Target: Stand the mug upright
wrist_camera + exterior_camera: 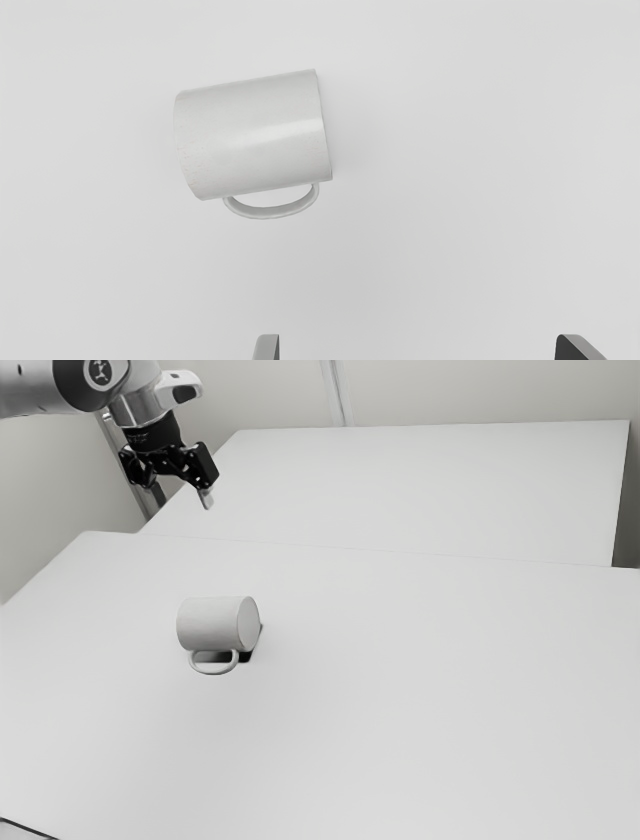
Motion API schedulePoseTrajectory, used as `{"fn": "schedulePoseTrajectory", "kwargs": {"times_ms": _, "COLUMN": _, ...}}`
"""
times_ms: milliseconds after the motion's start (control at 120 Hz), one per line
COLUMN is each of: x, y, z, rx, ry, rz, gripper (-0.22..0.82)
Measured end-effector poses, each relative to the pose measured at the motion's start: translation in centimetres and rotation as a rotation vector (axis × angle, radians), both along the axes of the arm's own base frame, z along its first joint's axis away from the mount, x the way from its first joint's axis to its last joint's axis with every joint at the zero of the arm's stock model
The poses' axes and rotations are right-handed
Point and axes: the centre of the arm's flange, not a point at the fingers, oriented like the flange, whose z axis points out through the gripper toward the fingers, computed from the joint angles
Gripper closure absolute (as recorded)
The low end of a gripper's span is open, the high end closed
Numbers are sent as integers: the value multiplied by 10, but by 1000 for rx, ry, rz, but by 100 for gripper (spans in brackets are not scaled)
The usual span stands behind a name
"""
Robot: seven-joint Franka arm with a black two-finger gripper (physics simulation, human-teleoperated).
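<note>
My gripper [190, 485] hangs well above the table at the exterior view's upper left, some way from the mug. The white mug [217, 624] lies on its side on the table, left of centre in the exterior view, its handle toward that view's bottom edge. In the wrist view the mug [252, 135] lies ahead of the fingers, with the handle on the side nearer to them. There my gripper [417, 347] stands open, its two fingertips wide apart and nothing between them.
The white table [400, 700] spreads around the mug. A second white surface [430, 490] adjoins its far edge. A dark thin line [28, 828] crosses the exterior view's lower left corner.
</note>
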Motion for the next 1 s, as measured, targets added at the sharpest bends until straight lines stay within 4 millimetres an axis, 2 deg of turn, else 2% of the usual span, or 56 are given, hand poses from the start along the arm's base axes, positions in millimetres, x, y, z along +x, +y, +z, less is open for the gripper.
{"fn": "schedulePoseTrajectory", "kwargs": {"times_ms": 167, "x": -1, "y": 1, "z": -5, "rx": 0, "ry": 10, "rz": 3, "gripper": 0}}
{"fn": "schedulePoseTrajectory", "kwargs": {"times_ms": 367, "x": -11, "y": -2, "z": -10, "rx": -37, "ry": 17, "rz": 5, "gripper": 0}}
{"fn": "schedulePoseTrajectory", "kwargs": {"times_ms": 525, "x": -8, "y": -7, "z": -42, "rx": -129, "ry": 84, "rz": 16, "gripper": 0}}
{"fn": "schedulePoseTrajectory", "kwargs": {"times_ms": 625, "x": -1, "y": -7, "z": -57, "rx": -168, "ry": 106, "rz": 11, "gripper": 0}}
{"fn": "schedulePoseTrajectory", "kwargs": {"times_ms": 683, "x": 7, "y": -4, "z": -71, "rx": -199, "ry": 125, "rz": 5, "gripper": 0}}
{"fn": "schedulePoseTrajectory", "kwargs": {"times_ms": 750, "x": 15, "y": 15, "z": -86, "rx": -229, "ry": 131, "rz": 18, "gripper": 0}}
{"fn": "schedulePoseTrajectory", "kwargs": {"times_ms": 883, "x": 19, "y": 90, "z": -103, "rx": -281, "ry": 105, "rz": 89, "gripper": 0}}
{"fn": "schedulePoseTrajectory", "kwargs": {"times_ms": 1000, "x": 25, "y": 112, "z": -119, "rx": -325, "ry": 91, "rz": 70, "gripper": 0}}
